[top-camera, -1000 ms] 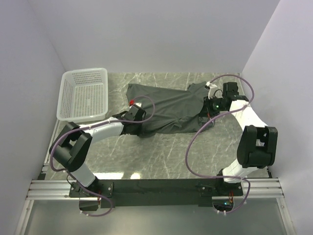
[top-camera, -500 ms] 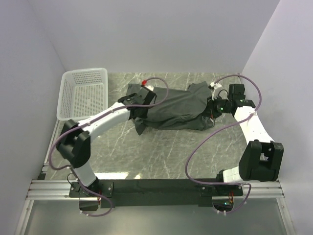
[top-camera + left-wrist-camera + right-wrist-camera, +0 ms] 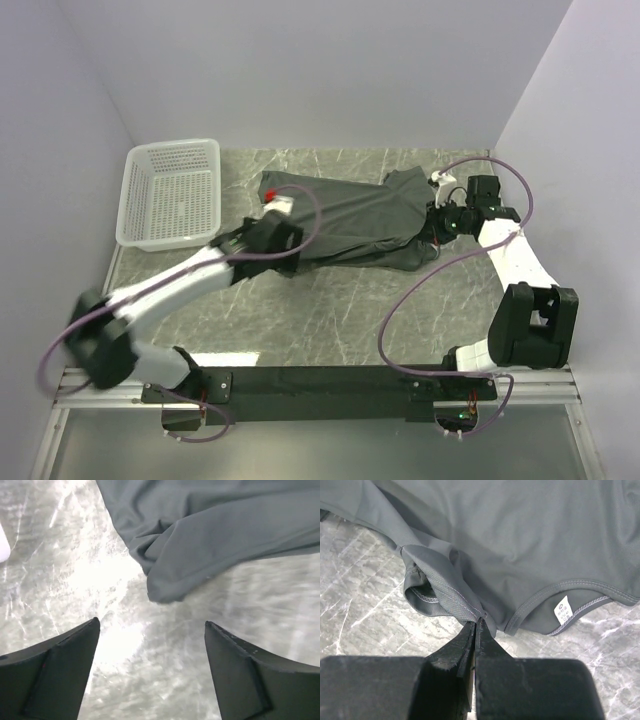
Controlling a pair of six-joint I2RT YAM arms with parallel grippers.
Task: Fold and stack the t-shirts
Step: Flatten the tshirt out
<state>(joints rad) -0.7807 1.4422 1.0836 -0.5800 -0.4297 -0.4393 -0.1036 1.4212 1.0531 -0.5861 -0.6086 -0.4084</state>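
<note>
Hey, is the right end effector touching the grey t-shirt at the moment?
Touching. The right wrist view shows the right end effector shut on a stitched fold of the t-shirt, with the fabric pinched between its fingertips.

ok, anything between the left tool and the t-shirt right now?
Nothing visible. The left tool is open over the bare table, and the t-shirt lies just ahead of its fingers, with only marble between them. The right tool is shut on a bunched edge of the t-shirt.

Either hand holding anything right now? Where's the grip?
Right hand is shut on the dark charcoal-grey fabric t-shirt, pinching a stitched fold near the neck label. Left hand is open, holding nothing.
</note>
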